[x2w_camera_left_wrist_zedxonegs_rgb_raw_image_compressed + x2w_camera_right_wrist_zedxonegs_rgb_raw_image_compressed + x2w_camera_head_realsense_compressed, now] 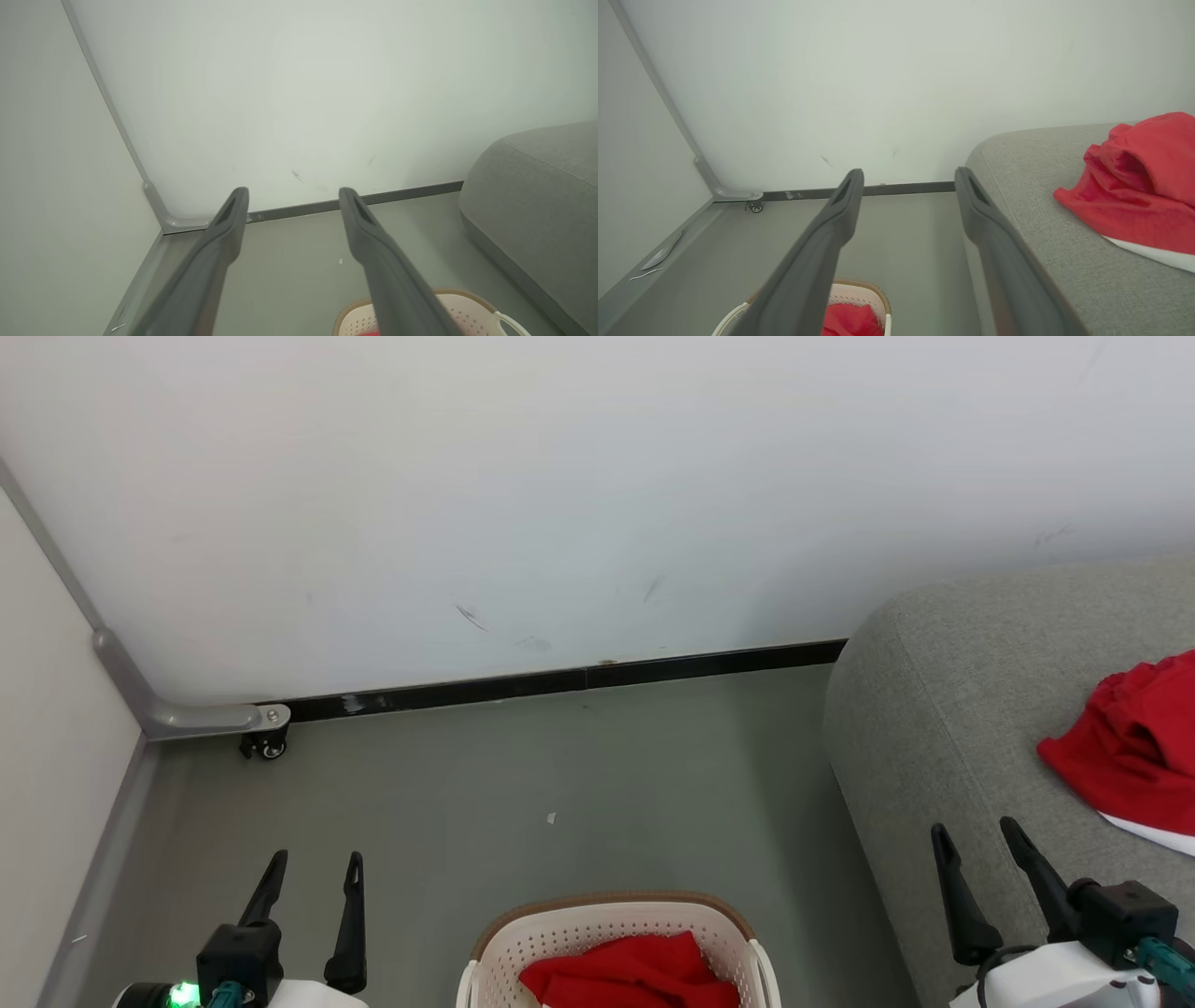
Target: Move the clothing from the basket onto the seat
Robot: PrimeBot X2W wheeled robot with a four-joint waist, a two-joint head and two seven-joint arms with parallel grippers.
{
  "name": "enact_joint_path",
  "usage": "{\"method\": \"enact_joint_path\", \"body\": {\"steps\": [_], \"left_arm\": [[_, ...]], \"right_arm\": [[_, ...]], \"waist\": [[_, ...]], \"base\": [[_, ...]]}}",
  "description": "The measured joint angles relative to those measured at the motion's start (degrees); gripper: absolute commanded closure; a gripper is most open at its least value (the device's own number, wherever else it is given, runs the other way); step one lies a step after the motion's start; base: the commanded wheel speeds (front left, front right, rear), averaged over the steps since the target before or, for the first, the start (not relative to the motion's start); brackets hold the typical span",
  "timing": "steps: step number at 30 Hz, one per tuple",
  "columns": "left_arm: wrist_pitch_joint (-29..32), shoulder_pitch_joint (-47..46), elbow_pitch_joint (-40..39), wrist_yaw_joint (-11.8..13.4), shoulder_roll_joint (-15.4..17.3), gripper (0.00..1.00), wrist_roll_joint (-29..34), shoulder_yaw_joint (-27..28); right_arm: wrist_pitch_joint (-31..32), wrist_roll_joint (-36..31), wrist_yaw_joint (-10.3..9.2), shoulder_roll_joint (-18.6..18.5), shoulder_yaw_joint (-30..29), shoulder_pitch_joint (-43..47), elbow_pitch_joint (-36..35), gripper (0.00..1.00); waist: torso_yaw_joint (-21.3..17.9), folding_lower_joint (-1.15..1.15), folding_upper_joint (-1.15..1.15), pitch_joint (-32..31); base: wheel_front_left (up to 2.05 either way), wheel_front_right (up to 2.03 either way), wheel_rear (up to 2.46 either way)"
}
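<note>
While one piece of clothing [1134,747] lies on the seat [934,728], the other piece [635,971] sits in the basket [560,933], low between my left gripper [317,856] and right gripper [973,827], both spread, empty; left looks marginally nearer.

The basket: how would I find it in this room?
Start at the big grey seat by the white wall. On the floor beside it stands the basket, holding red clothing. It alone is cream plastic, perforated, with a brown rim.
</note>
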Motion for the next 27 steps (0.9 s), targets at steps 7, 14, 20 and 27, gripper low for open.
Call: {"method": "enact_joint_path", "body": {"steps": [7, 14, 20, 27], "left_arm": [[0.0, 0.2, -0.8, 0.0, 0.0, 0.00, 0.2, 0.5], [0.0, 0.8, -1.1, -0.1, -0.1, 0.00, 0.5, 0.7], [0.0, 0.8, -1.2, -0.3, -0.1, 0.00, 0.5, 1.1], [0.0, 0.8, -1.6, -0.6, -0.3, 0.00, 0.7, 1.5]], "right_arm": [[0.0, 0.9, 0.00, 0.0, 0.1, 0.5, -1.6, 0.00], [0.5, 1.5, 0.00, 0.0, 0.4, 1.7, -2.9, 0.00], [0.6, 1.8, 0.00, 0.0, 0.5, 1.8, -3.7, 0.00], [0.6, 1.9, 0.00, 0.0, 1.0, 2.1, -4.8, 0.00]], "waist": [[-0.1, 0.00, 0.00, 0.0], [-0.3, 0.00, 0.00, 0.1], [-0.3, 0.00, 0.00, 0.2], [-0.2, 0.00, 0.00, 0.6]], "base": [[0.00, 0.00, 0.00], [0.00, 0.00, 0.00], [0.00, 0.00, 0.00], [0.00, 0.00, 0.00]]}}
